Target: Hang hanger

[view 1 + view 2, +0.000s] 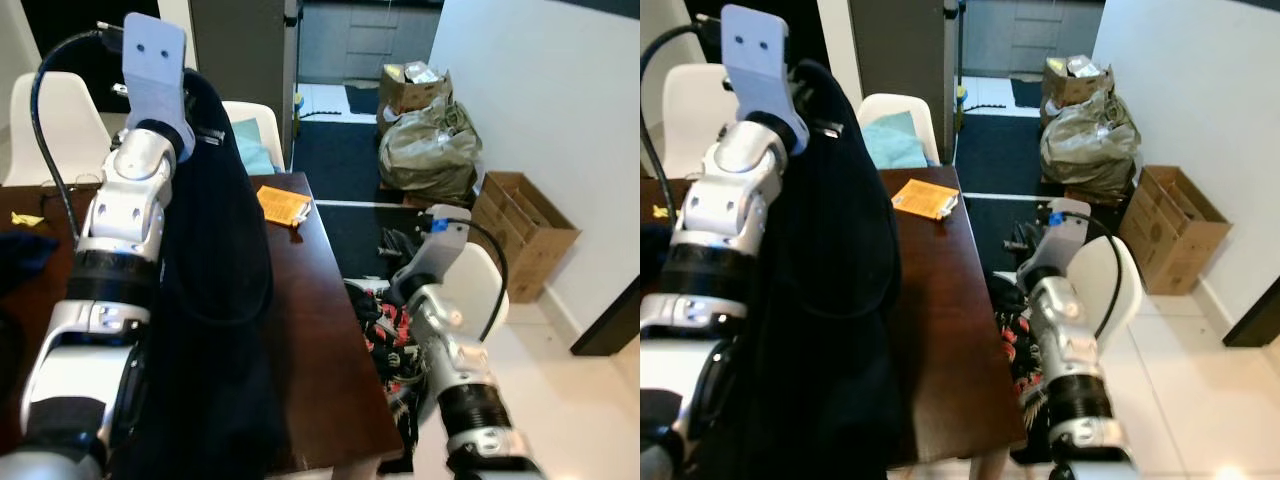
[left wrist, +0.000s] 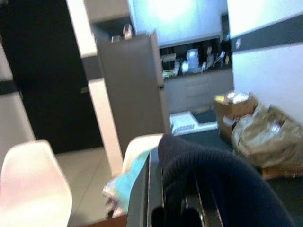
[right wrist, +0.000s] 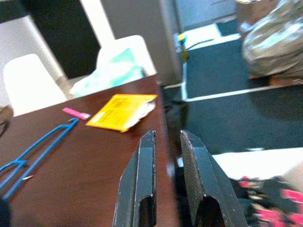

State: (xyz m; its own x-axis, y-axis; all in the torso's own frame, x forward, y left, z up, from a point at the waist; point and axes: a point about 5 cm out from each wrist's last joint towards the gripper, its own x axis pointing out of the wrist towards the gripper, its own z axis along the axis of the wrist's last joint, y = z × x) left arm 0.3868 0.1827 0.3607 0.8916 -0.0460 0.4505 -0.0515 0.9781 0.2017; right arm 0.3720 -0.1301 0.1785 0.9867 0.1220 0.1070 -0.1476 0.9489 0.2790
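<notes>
Left eye view: your left arm was raised high over the dark wooden table (image 1: 320, 330), and a dark navy garment (image 1: 215, 300) hung draped from the left claw (image 2: 173, 215) down past the forearm to the table edge. Left wrist view had that claw's black fingers right under the navy fabric, fabric bunched around and over them, so it looked clamped on the garment; the fingertips themselves were buried and you couldn't see the gap. No hanger was visible inside the garment from any angle.

Right wrist view: your right claw (image 3: 168, 137) sat low off the table's right edge, fingers near-parallel with a narrow gap between them, holding nothing. Ahead of that claw on the table top lay a blue hanger (image 3: 35, 149), flat, well off to the far side from the fingers, touching neither claw. Between it and the claw: a small pink item (image 3: 75, 113) just beyond the hanger's tip, then a yellow packet (image 3: 120, 111) nearer the table's edge. Beyond those, a white chair (image 3: 31, 80) and a second white chair with a teal cloth (image 3: 111, 73) on it.

Right of the table, on the floor: a red-and-black pile (image 1: 385, 320) just beside the table leg, an open cardboard box (image 1: 520, 230) by the wall, and a stuffed olive bag (image 1: 430, 150) farther back with another box (image 1: 412, 88) behind it.
</notes>
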